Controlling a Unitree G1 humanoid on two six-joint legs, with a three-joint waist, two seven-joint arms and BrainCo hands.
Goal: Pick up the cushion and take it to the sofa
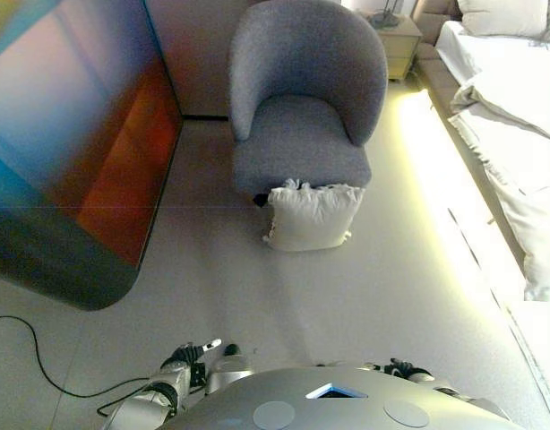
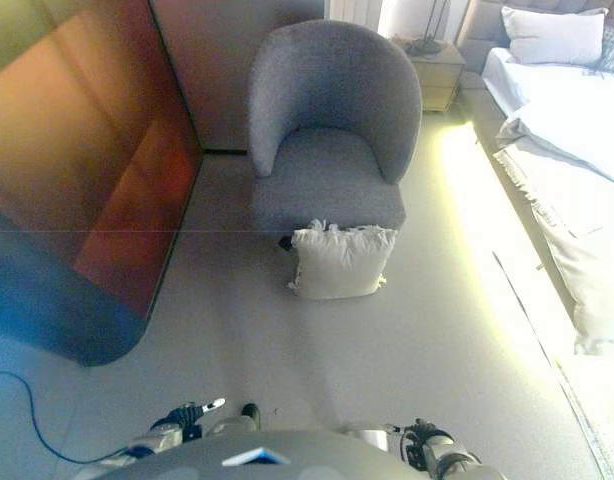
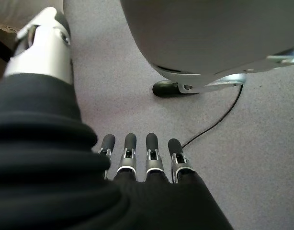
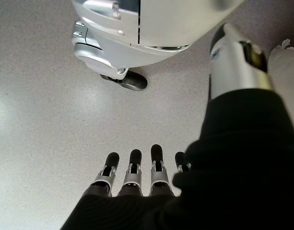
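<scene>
Down low, nearest the camera, the left hand (image 3: 137,158) hangs above the floor (image 1: 257,296) with its fingers straight and relaxed, grasping nothing. The right hand (image 4: 137,172) is likewise released, fingers extended over bare floor, empty.

Beyond them an open stretch of pale floor leads to the cushion (image 1: 313,216). It stands on the floor on its lower edge, leaning against the front of the grey armchair (image 1: 304,98), its broad white face turned toward the robot and its long axis running across the armchair's front. Its frilled top edge points up, just below the seat's front lip.

To the left of the armchair, a large dark rounded panel (image 1: 78,152) with a reddish sheen runs along the floor. To the armchair's right stands a bed (image 1: 517,116) with white bedding, and behind the armchair on that side a small nightstand (image 1: 398,45).
</scene>
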